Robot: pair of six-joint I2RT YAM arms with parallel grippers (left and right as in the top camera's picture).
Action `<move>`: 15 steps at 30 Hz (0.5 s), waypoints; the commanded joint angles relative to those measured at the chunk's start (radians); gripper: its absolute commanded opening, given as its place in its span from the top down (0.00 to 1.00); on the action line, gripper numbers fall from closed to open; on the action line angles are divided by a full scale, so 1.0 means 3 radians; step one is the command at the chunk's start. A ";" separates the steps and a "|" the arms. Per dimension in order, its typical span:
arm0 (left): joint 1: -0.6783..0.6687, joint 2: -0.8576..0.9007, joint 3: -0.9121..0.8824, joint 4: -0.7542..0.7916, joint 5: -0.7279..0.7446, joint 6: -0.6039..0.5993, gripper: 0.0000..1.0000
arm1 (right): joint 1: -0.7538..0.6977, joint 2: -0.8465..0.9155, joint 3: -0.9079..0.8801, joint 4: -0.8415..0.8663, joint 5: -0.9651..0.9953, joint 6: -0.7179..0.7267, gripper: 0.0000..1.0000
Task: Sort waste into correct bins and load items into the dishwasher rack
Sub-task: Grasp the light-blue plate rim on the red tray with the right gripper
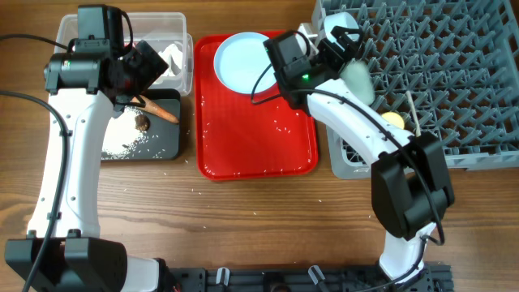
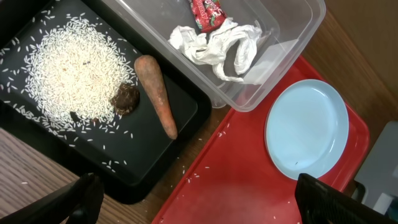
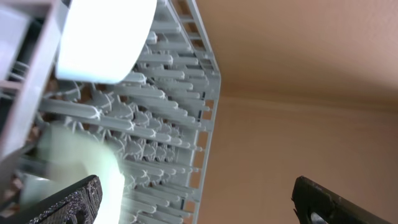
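Black tray [image 2: 186, 99]: shallow and matte; we see loose rice [image 2: 62, 71], a rough brown lump [image 2: 125, 98] and a tapered carrot [image 2: 157, 93].
Clear tub [image 2: 286, 37]: crumpled tissue [image 2: 217, 43], glossy red packet [image 2: 208, 12].
Plate [image 2: 306, 127]: round, smooth, at 12 o'clock on the red tray [image 2: 236, 186].
Rack [image 1: 454, 81]: grey peg grid, 2 o'clock on the counter [image 1: 268, 219].
Left fingers [image 2: 78, 202]: wide, empty, above both trays.
Right fingers [image 3: 68, 202]: wide, empty, tilted beside the rack.

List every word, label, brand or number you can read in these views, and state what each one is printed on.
White print on the red sauce packet in the clear tub: too blurred to read.
No other text shows: none on the plate, red tray, black tray or dishwasher rack.
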 commanded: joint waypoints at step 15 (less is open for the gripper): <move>0.0005 0.0005 0.0006 0.0009 -0.0022 0.0052 0.00 | 0.0052 -0.0791 0.0046 0.0278 -0.4224 0.3335 0.32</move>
